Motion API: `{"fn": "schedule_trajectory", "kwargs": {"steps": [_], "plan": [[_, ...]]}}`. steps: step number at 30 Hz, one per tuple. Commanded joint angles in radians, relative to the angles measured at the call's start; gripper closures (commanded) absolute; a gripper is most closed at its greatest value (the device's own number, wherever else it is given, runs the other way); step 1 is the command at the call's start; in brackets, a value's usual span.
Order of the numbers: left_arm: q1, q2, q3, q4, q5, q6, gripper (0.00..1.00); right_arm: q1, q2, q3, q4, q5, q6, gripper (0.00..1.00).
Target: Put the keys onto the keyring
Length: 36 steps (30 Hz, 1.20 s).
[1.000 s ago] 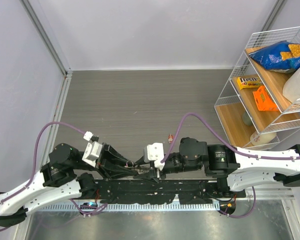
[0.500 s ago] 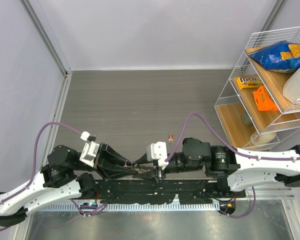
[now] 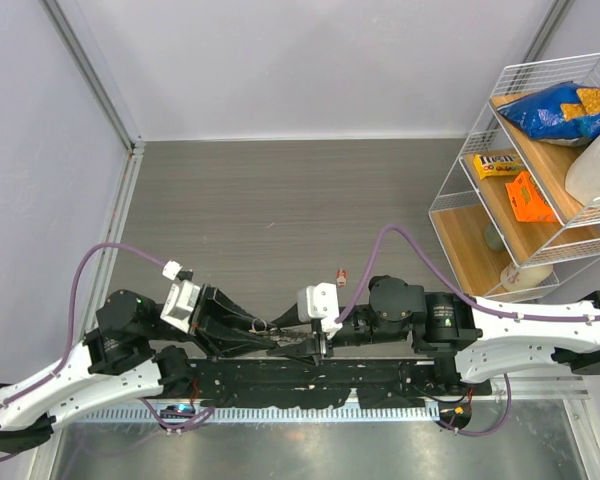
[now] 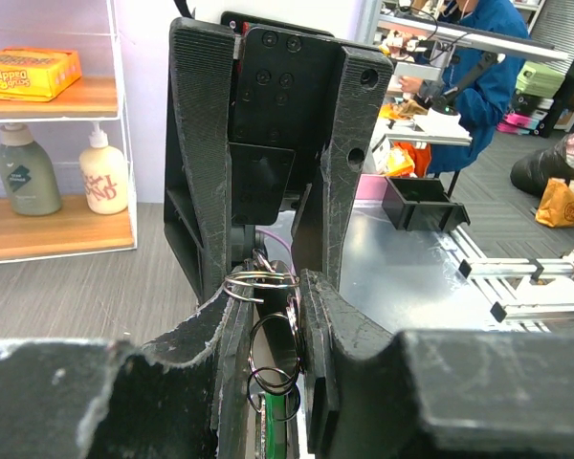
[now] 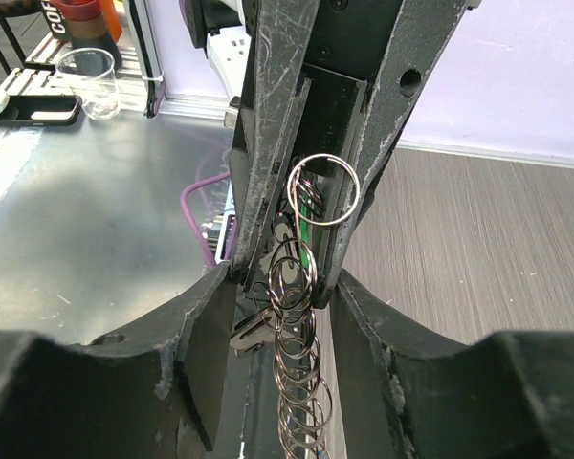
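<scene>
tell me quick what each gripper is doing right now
left gripper: closed on the keyring, green key between its fingers
right gripper: opening around the keyring

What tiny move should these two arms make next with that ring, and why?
Likely the right jaws should nudge the green key along the keyring while the left jaws grip it. Both pairs meet around the ring, the green key sits among its loops, and a red key lies on the table.
</scene>
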Motion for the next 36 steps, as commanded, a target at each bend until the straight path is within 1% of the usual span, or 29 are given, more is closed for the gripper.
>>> {"fn": "schedule_trajectory", "kwargs": {"steps": [1,3,6,10,17,28,36], "plan": [[0.000,-0.009,0.023,0.135,-0.038,-0.007,1.00,0.005,-0.031,-0.008,0.003,-0.043,0.008,0.51],[0.002,-0.007,0.023,0.135,-0.038,-0.007,1.00,0.005,-0.027,-0.010,0.005,-0.046,0.009,0.49],[0.000,-0.010,0.023,0.133,-0.037,-0.008,1.00,0.006,-0.027,-0.011,-0.003,-0.056,0.006,0.44],[0.000,-0.010,0.026,0.136,-0.034,-0.010,1.00,0.005,-0.024,-0.005,0.005,-0.049,0.009,0.44],[0.000,-0.007,0.024,0.135,-0.029,-0.012,1.00,0.005,-0.016,0.010,0.018,-0.023,0.011,0.44],[0.002,-0.001,0.015,0.151,-0.009,-0.021,1.00,0.005,0.003,0.032,0.047,0.024,0.012,0.48],[0.002,-0.003,0.004,0.161,-0.005,-0.030,1.00,0.005,0.015,0.045,0.070,0.029,0.015,0.52]]}}
